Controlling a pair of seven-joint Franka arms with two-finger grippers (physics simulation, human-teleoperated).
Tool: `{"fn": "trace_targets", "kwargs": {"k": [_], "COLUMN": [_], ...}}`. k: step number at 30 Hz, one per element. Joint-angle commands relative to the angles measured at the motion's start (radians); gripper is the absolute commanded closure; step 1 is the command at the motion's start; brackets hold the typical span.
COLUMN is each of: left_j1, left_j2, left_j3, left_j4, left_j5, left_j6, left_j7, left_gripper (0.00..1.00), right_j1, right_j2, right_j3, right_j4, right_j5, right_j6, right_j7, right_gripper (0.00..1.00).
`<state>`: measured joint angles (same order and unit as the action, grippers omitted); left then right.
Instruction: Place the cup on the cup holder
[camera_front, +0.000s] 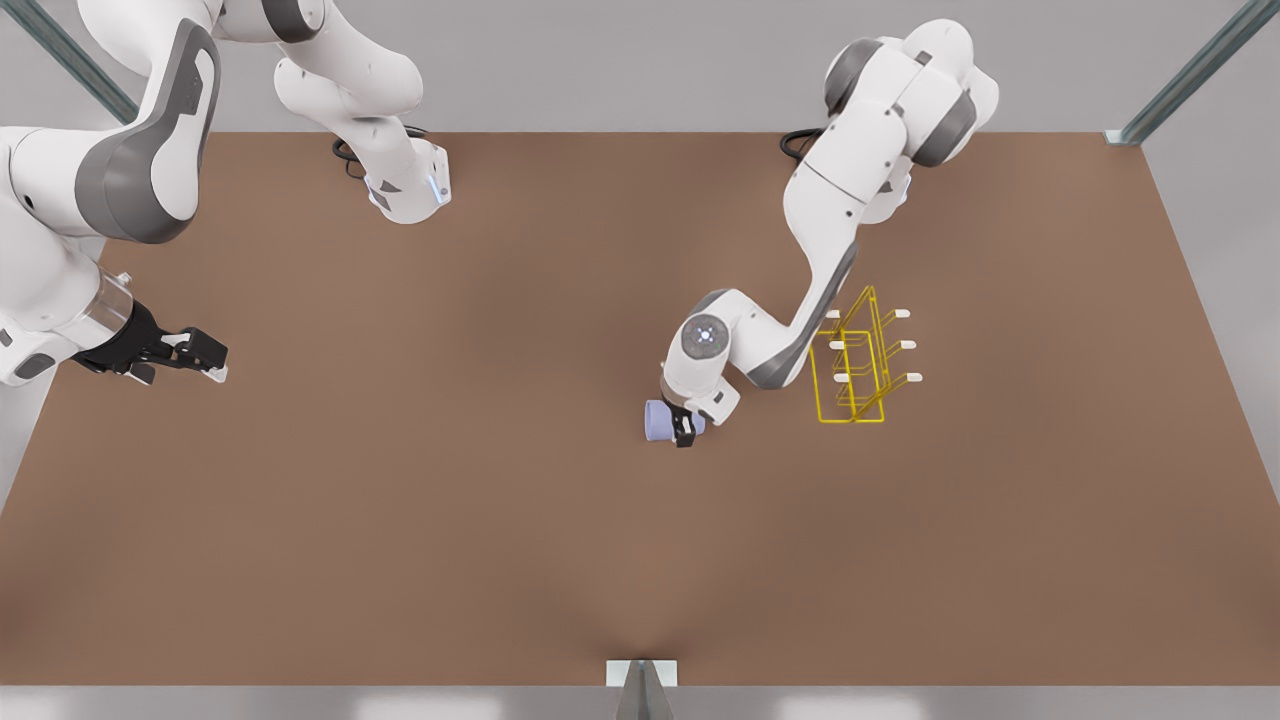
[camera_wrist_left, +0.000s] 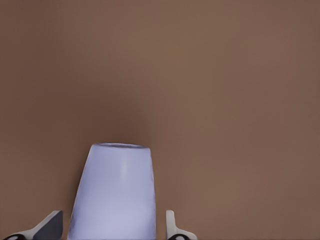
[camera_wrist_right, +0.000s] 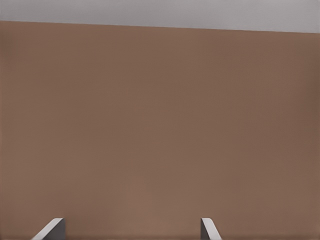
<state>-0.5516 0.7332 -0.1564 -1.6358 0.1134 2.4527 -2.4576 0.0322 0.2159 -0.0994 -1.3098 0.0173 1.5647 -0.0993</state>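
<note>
Cup: plain lavender-blue tumbler, tapered, no handle, lying on its side on the brown bench, well short of the yellow wire cup holder.

Left claw: fingers straddle the cup near its wide end; contact not clear.

Right claw: waits at the front view's left, spread, holding nothing.

The cup's base is cut off — fingers flank it, contact unclear.
</note>
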Motion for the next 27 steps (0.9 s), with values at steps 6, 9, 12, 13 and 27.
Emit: {"fn": "trace_targets", "kwargs": {"k": [6,9,12,13,27], "left_j1": [-0.010,-0.010,-0.016,-0.016,-0.025], "left_j2": [0.023,0.029,0.038,0.041,0.063], "left_j3": [0.000,0.000,0.000,0.000,0.000], "left_j4": [0.001,0.001,0.001,0.001,0.002], "left_j5": [0.006,0.006,0.006,0.006,0.017], "left_j6": [0.042,0.052,0.063,0.071,0.092], "left_j7": [0.043,0.043,0.042,0.042,0.043], "left_gripper": [0.00,0.00,0.00,0.00,0.18], "right_j1": [0.000,0.000,0.000,0.000,0.000], "right_j2": [0.003,0.003,0.003,0.003,0.005], "right_j3": [0.000,0.000,0.000,0.000,0.000], "right_j4": [0.001,0.001,0.001,0.001,0.001], "right_j5": [0.001,0.003,0.003,0.003,0.004], "right_j6": [0.000,0.000,0.000,0.000,0.001], "right_j7": [0.007,0.007,0.007,0.007,0.007], "right_gripper": [0.00,0.00,0.00,0.00,0.00]}}
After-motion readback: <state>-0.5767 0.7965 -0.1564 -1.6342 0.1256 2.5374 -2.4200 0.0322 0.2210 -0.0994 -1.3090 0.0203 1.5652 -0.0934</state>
